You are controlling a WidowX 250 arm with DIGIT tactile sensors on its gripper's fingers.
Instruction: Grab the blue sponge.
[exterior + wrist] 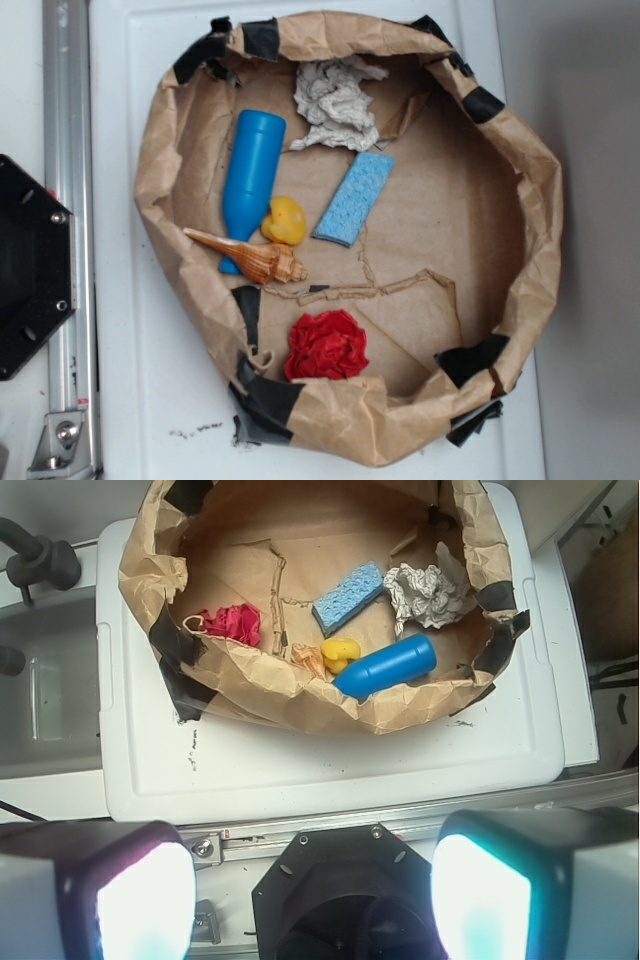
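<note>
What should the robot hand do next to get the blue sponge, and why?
Probably move forward and down toward the blue sponge. The gripper looks open, its fingers wide apart, high above and short of the paper-lined basket. The sponge lies flat and untouched beside the yellow duck and white cloth.

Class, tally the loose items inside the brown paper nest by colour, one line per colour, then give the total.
Blue: 2, the blue sponge and blue bottle
Yellow: 1, toy
Red: 1, crumpled cloth
White-grey: 1, crumpled rag
Tan-orange: 1, seashell
Total: 6
</note>
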